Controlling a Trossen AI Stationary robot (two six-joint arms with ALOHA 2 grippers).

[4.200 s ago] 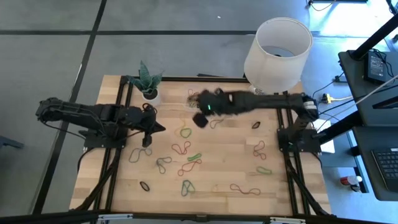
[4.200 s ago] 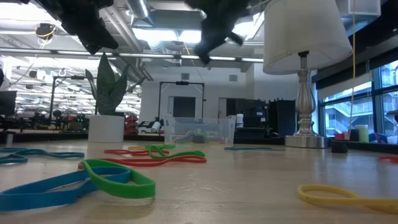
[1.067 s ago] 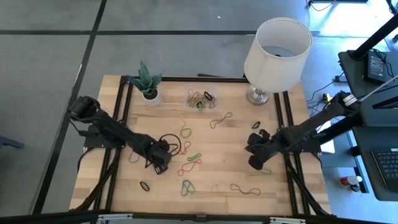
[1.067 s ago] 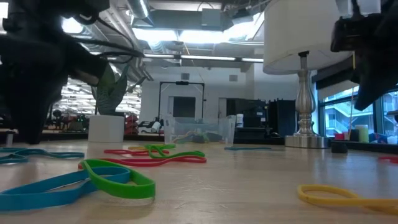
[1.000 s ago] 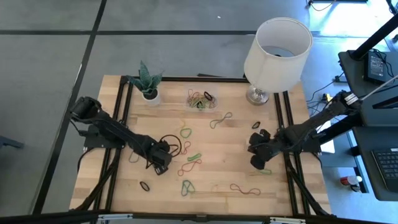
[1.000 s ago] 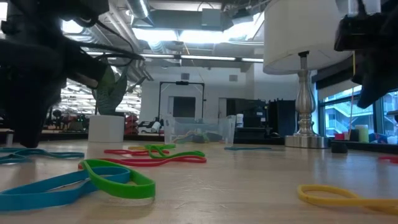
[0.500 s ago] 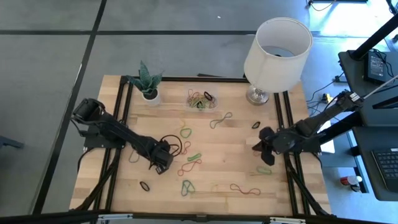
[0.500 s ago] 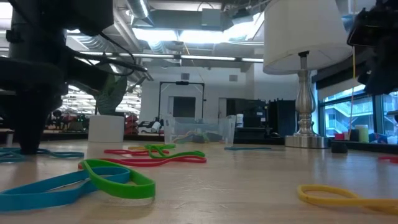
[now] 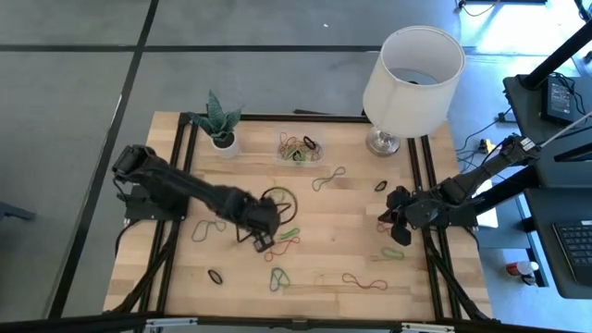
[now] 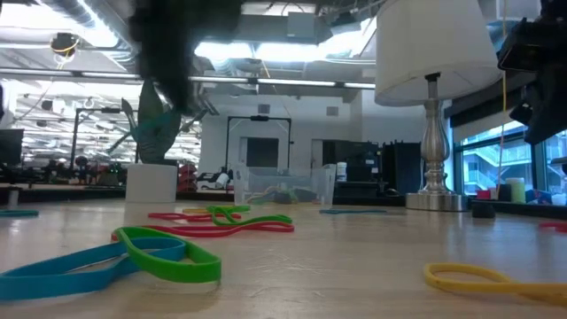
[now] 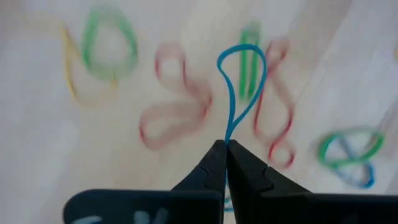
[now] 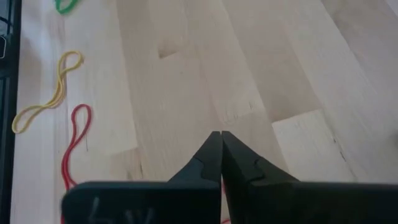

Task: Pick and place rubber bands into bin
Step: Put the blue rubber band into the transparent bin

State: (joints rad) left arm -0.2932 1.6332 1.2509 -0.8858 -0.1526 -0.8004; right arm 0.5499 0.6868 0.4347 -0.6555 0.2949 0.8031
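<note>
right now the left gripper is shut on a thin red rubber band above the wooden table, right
Not quite: the thin rubber band pinched in the shut left gripper is blue, not red, as the left wrist view shows. It does hang above the wooden table.

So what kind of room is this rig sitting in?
Most likely an open lab or workshop. The low view shows exposed ceiling ducts and strip lights, with equipment racks behind the wooden table, where a lamp and potted plant look like staged props.

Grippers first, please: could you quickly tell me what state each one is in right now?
Left gripper: shut on a blue rubber band, above the table's middle.
Right gripper: shut, holding nothing, near the table's right edge.
</note>
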